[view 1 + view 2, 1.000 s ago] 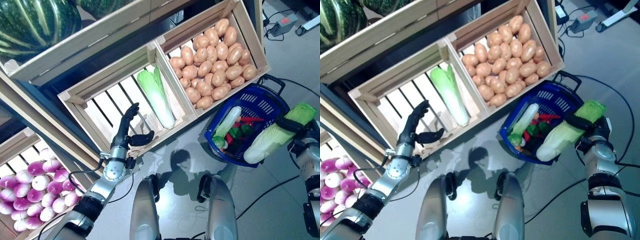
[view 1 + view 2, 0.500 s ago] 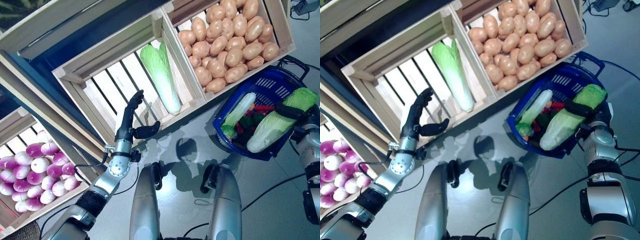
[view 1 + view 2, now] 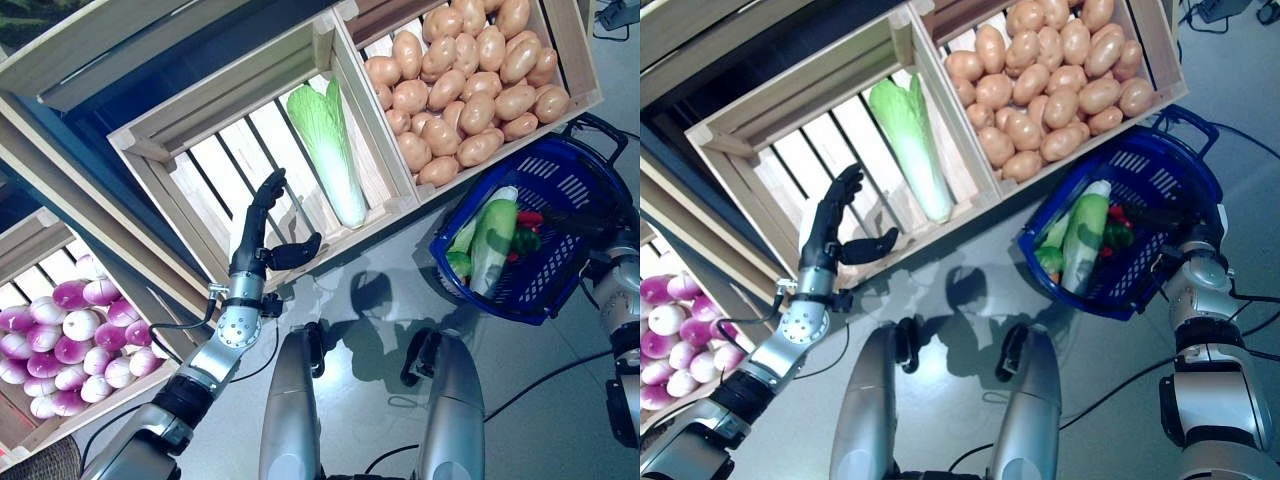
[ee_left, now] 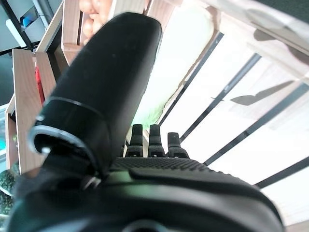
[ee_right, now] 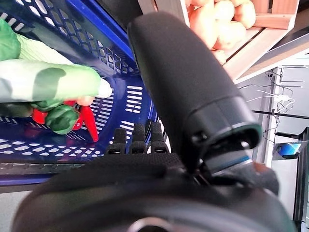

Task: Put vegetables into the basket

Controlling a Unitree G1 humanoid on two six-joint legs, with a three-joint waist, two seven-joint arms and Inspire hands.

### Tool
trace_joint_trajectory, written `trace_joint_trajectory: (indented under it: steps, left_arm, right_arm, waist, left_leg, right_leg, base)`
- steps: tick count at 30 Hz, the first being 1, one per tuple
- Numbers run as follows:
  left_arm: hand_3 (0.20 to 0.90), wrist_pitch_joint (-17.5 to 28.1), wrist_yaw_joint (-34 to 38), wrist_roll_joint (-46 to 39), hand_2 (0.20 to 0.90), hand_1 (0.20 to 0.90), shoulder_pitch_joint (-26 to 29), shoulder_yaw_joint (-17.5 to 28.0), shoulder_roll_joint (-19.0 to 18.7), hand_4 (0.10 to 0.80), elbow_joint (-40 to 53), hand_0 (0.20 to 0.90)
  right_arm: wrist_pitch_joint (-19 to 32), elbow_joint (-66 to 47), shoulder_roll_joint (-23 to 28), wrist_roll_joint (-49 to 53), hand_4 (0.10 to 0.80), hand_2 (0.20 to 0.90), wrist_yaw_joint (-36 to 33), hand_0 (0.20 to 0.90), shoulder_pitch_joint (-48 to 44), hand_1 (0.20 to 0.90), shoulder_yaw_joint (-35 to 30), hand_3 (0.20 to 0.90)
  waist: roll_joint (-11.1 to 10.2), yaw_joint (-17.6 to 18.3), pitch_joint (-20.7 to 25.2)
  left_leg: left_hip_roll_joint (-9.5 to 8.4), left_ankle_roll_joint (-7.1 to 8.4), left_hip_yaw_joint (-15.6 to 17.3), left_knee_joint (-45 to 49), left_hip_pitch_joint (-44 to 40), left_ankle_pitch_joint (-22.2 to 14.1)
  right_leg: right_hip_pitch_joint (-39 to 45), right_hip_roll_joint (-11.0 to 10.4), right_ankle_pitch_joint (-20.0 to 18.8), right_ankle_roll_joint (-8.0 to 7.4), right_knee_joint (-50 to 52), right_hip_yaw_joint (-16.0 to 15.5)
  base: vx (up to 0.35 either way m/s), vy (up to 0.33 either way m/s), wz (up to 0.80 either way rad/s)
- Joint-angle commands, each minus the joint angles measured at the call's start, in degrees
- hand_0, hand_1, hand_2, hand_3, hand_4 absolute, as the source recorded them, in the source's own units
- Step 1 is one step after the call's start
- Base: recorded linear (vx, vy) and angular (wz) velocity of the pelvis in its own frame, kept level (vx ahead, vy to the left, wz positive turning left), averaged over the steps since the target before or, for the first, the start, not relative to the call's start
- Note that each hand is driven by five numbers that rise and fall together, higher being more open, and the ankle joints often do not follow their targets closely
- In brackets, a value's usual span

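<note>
Left eye view: the left hand (image 3: 256,238) hovers, fingers straight and thumb spread, empty, at the near edge of the slatted crate (image 3: 190,150).
Right hand (image 3: 1196,232): at the right rim of the blue basket (image 3: 560,290), fingers straight in its wrist view, holding nothing.
Basket contents: a cabbage (image 3: 492,243) lies inside on red peppers (image 5: 87,121) and green vegetables.
Next target: the napa cabbage (image 3: 327,150) in the crate, beyond and right of the left hand, apart from it.
Technique: likely reach farther right and wrap the firm white stalk, not the leaves.
Far right: potatoes (image 3: 470,70) fill the neighbouring crate.
</note>
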State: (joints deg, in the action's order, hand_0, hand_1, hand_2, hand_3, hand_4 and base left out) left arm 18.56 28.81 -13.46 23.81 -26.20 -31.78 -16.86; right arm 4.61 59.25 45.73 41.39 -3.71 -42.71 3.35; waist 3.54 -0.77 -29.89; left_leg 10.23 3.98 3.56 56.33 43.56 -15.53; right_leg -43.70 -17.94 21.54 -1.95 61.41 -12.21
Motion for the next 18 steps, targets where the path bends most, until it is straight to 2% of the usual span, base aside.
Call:
trace_joint_trajectory:
  steps: [1, 4, 10, 18]
  left_arm:
    - [0.9, 6.61, 0.92, -2.84, 0.9, 0.9, 5.28, 3.13, -0.7, 0.8, 5.09, 0.9]
    - [0.9, 5.84, 0.99, -3.35, 0.9, 0.9, 6.06, 3.39, -0.04, 0.8, 4.79, 0.9]
    - [0.9, 3.71, -0.17, -4.33, 0.9, 0.9, 6.85, 3.88, 1.14, 0.8, 4.96, 0.9]
    - [0.9, 0.74, -0.37, -4.61, 0.9, 0.9, 3.99, 6.03, 3.36, 0.8, 5.37, 0.9]
  right_arm:
    - [9.28, -3.06, 3.13, 2.38, 0.8, 0.9, -1.11, 0.9, -0.87, 0.9, -1.84, 0.9]
    - [10.53, -3.93, 1.92, 2.55, 0.8, 0.9, -2.37, 0.9, 0.58, 0.9, -2.73, 0.9]
    - [11.43, -9.13, -1.01, 1.83, 0.8, 0.9, -0.5, 0.9, 3.8, 0.9, -2.61, 0.9]
    - [13.76, -21.77, -9.16, 2.6, 0.8, 0.9, -0.81, 0.9, 13.35, 0.9, -1.45, 0.9]
  waist:
    - [-2.64, 0.71, 3.05]
    - [-3.21, 0.93, 3.44]
    - [-4.41, 1.4, 4.41]
    - [-5.86, 2.67, 7.14]
  left_leg:
    - [-0.09, -3.6, 2.76, -2.28, -6.83, -6.24]
    - [0.26, -3.6, 3.05, -4.4, -8.48, -5.46]
    - [1.05, -3.12, 3.86, -9.73, -12.74, -3.23]
    - [2.22, -1.86, 6.41, -20.34, -21.24, 1.14]
  right_leg:
    - [6.7, -0.17, -4.37, -0.42, -6.37, 1.13]
    - [8.4, 0.14, -5.14, -0.73, -8.32, 0.69]
    - [12.96, 1.2, -7.15, -1.21, -14.01, -0.1]
    - [21.88, 4.39, -10.5, -1.44, -26.23, -0.76]
  base:
    - [0.017, -0.003, 0.05]
    - [0.016, -0.005, -0.01]
    - [0.031, -0.005, -0.07]
    - [0.047, -0.001, -0.14]
